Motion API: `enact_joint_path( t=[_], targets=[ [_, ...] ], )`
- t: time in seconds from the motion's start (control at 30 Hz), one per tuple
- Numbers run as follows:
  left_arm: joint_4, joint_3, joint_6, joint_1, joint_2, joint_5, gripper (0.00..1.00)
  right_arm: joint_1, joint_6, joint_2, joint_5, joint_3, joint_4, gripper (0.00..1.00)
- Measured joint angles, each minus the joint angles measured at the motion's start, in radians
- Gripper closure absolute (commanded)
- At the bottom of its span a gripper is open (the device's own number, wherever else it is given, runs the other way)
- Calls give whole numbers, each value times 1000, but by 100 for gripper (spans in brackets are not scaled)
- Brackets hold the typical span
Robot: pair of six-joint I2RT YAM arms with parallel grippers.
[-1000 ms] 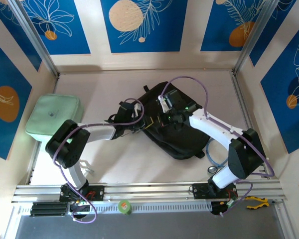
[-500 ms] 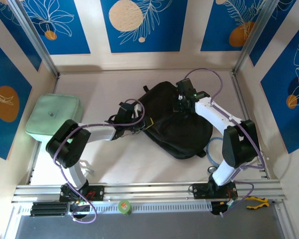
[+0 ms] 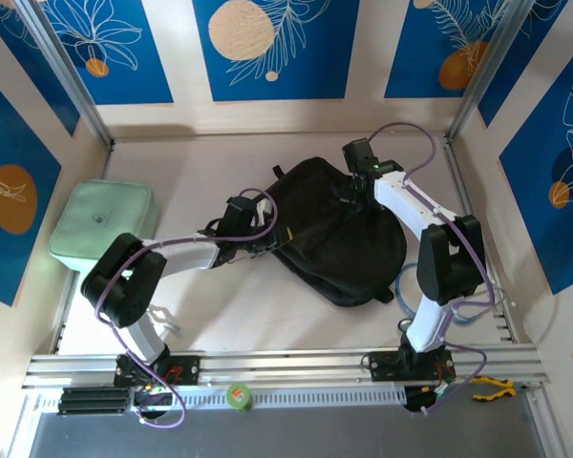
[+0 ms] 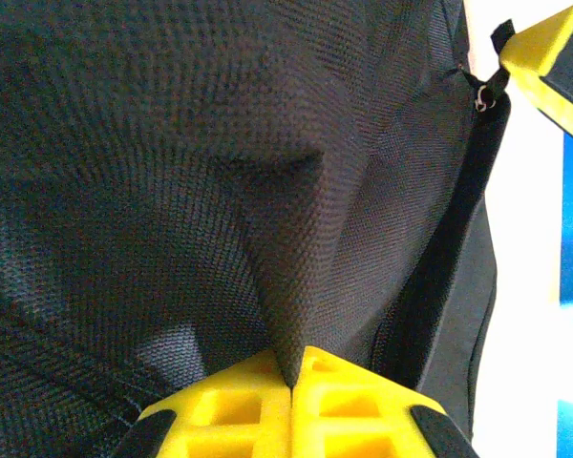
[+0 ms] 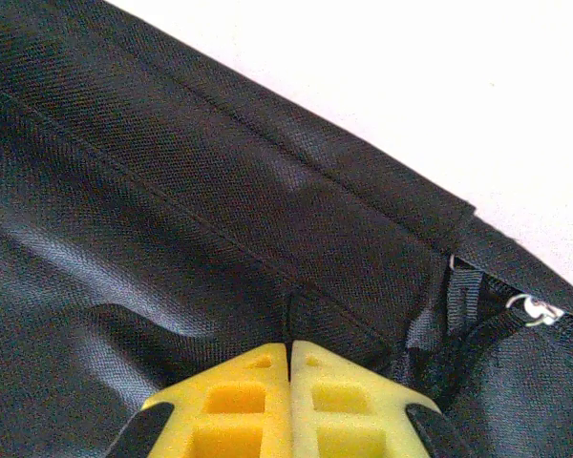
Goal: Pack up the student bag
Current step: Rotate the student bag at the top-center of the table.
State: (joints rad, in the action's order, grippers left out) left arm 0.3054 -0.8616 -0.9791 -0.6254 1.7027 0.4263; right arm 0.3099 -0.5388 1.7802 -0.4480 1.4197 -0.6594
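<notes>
Both arms reach forward, fingers (image 4: 231,405) pinched together.
The left gripper (image 4: 291,370) and right gripper (image 5: 290,349) each clamp bag (image 3: 339,243) fabric.

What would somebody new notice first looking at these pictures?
The big black student bag slumped on the table, with the left hand pinching a tented fold of its fabric and the right hand closed on cloth at its far edge. Then the mint-green bag at the left edge, and the blue leaf-print wall panels.
</notes>
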Motion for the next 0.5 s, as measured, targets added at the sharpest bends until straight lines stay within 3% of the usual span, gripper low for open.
enact_joint_path(
  t=[0.23, 0.5],
  targets=[
    [-140, -85, 76, 47, 3, 1, 100, 11, 39, 0, 72, 2, 65, 100],
    [-293, -398, 229, 204, 169, -9, 100, 15, 47, 34, 167, 83, 144, 100]
  ],
)
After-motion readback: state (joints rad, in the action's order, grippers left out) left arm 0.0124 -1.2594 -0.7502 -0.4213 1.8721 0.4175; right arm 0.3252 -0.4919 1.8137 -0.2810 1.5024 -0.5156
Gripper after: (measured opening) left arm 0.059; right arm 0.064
